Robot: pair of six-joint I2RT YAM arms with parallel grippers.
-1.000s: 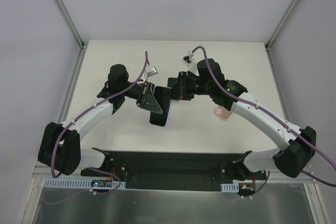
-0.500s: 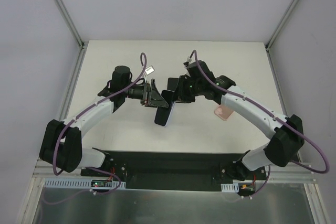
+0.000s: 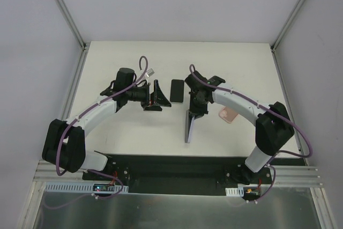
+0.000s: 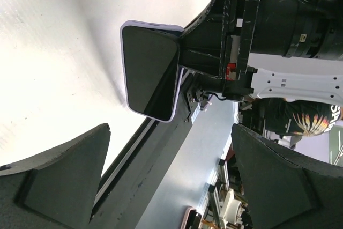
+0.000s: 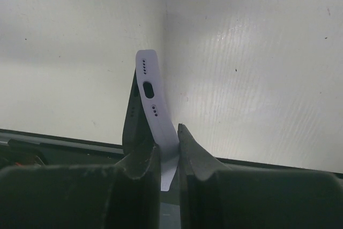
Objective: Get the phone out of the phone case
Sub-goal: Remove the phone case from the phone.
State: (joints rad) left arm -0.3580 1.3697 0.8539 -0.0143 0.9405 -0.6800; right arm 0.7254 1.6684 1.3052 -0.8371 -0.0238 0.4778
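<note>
My right gripper (image 3: 194, 112) (image 5: 169, 138) is shut on the lavender phone case (image 5: 151, 92), pinching its wall between the fingers. The case hangs edge-on over the table (image 3: 189, 128), its end with the port cut-outs pointing away from the wrist. The dark phone (image 5: 131, 122) shows along the case's left side and seems parted from it near the fingers. In the left wrist view the phone's black screen (image 4: 150, 73) sits inside the lavender rim. My left gripper (image 3: 159, 96) (image 4: 170, 132) stands open and holds nothing, well to the left of the case.
A black phone-like slab (image 3: 176, 90) lies flat on the white table (image 3: 128, 132) between the two grippers. A pink case (image 3: 229, 115) lies by the right forearm. The black base plate (image 3: 171, 170) runs along the near edge.
My left gripper let go of the cased phone, opened wide and came down. The right arm swung the case toward the near edge and turned it edge-on.
</note>
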